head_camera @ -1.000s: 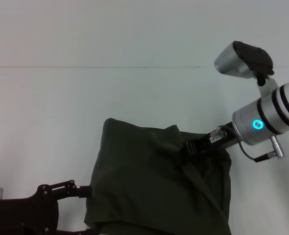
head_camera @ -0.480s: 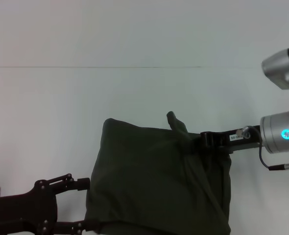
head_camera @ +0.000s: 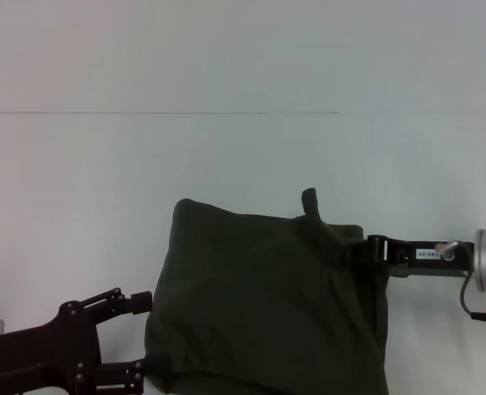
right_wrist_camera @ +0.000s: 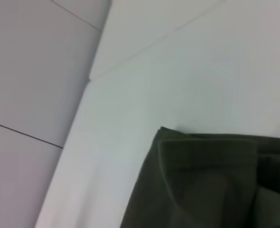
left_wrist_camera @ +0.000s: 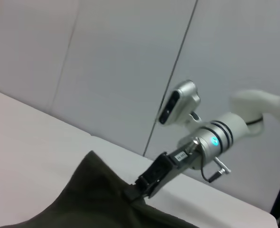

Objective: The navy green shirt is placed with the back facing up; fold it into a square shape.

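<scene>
The shirt (head_camera: 268, 304) lies on the white table (head_camera: 103, 181), near and centre, already doubled into a thick, roughly square bundle with a small tuft of cloth poking up at its far right corner. The right gripper (head_camera: 358, 249) reaches in from the right at that corner; its fingers are closed on a pinch of the fabric, as the left wrist view also suggests. The left gripper (head_camera: 144, 337) sits at the near left edge, fingers spread wide open, holding nothing. This looks like a late fold or a final tidying. Next, the right corner probably needs laying flat and releasing without dragging the layers apart.
</scene>
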{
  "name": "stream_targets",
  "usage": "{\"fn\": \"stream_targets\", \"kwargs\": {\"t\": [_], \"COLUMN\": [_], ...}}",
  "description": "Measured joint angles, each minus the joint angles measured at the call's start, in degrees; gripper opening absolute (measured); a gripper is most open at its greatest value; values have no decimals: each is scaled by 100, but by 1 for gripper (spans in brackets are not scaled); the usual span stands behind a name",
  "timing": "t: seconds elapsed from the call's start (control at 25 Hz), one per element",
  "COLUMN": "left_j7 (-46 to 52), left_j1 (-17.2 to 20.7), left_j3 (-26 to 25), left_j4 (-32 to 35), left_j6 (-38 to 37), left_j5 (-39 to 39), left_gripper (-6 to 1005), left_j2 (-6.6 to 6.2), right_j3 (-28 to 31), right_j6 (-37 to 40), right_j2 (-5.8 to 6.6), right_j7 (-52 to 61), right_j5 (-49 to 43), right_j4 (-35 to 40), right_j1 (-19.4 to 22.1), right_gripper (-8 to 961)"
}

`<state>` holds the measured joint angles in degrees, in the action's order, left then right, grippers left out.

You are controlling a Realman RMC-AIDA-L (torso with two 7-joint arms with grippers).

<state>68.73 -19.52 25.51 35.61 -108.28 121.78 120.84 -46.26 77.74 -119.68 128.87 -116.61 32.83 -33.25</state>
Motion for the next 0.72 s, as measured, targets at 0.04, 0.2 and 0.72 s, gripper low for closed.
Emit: {"fn": "stream_targets", "kwargs": {"t": [0.04, 0.2, 0.72], "left_j7": [0, 0, 59], "left_j1": [7, 21, -5], "left_j3": [-37, -123, -218], "left_j4": [-20, -82, -197], "left_j6": [2, 9, 71], "left_j5": [0, -5, -5], "left_gripper": [928, 927, 924], "left_j2": [2, 23, 26], "right_j3": [24, 136, 1168], "right_j6": [31, 48, 258], "right_j2": [0, 7, 121], "right_j7": [-91, -382, -816], "right_j5": [75, 325, 359], "right_j4": [-8, -147, -689], "right_j1": [57, 237, 549], "right_gripper": [48, 50, 56]}}
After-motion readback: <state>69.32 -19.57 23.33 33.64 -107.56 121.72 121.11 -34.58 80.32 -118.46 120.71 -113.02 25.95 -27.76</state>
